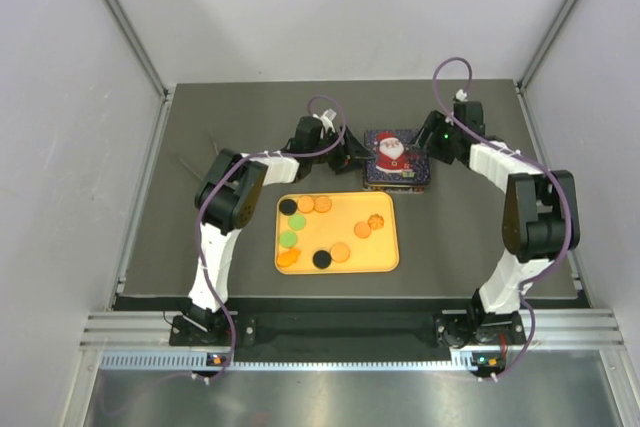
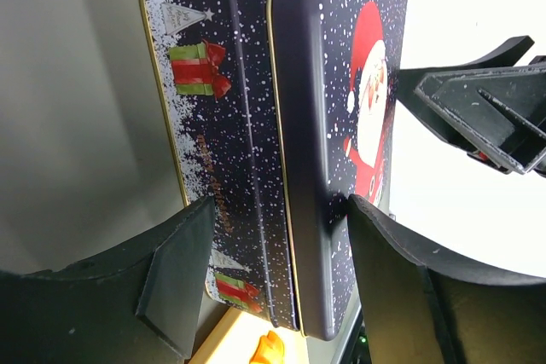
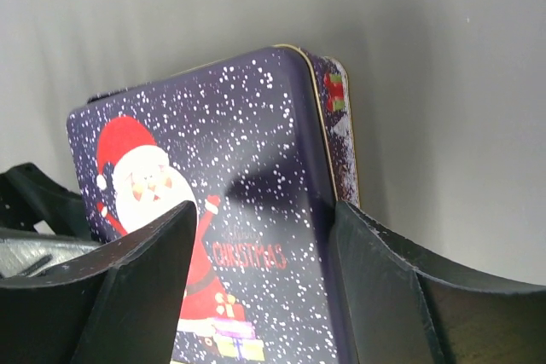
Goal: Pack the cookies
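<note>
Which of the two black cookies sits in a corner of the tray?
The far-left black cookie, beside an orange cookie; the other black cookie lies near the front edge of the tray.

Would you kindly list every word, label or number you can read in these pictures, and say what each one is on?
"CHRISTMAS": red letters on the lid of the tin, beside Santa.
Gold lettering on the tin's side wall, left wrist view: too blurred to read.
Tray and cookies: no text.
</note>
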Tool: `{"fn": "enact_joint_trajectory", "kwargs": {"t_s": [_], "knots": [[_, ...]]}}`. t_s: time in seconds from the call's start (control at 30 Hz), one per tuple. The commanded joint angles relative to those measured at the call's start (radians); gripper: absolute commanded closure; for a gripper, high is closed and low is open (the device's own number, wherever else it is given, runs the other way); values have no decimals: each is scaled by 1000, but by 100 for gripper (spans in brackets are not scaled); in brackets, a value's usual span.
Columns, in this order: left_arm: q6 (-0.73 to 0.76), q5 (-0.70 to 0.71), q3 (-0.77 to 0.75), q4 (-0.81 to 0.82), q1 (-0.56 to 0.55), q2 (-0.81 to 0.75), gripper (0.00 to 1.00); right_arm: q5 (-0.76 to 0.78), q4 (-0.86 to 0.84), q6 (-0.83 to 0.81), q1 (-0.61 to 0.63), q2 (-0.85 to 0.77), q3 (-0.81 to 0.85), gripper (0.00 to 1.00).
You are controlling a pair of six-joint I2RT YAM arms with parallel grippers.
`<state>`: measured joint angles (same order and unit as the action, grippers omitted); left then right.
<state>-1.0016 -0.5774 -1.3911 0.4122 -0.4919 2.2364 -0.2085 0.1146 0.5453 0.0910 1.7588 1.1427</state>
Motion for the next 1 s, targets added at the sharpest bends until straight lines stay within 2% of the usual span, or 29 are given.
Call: {"fn": "enact_joint_trajectory", "kwargs": {"t_s": [0.0, 0.47, 0.63, 0.97], "knots": [[-8, -12, 15, 56, -30, -54, 32, -12, 2, 1, 32, 24, 45, 34], [-29, -10, 32, 85, -48, -58, 32, 34, 62, -24, 73, 65, 101, 30], [-46, -10, 41, 109, -50, -60, 32, 37, 65, -24, 81, 77, 104, 25], [-52, -15, 50, 131, -50, -77, 31, 52, 71, -27, 81, 73, 94, 25]]}}
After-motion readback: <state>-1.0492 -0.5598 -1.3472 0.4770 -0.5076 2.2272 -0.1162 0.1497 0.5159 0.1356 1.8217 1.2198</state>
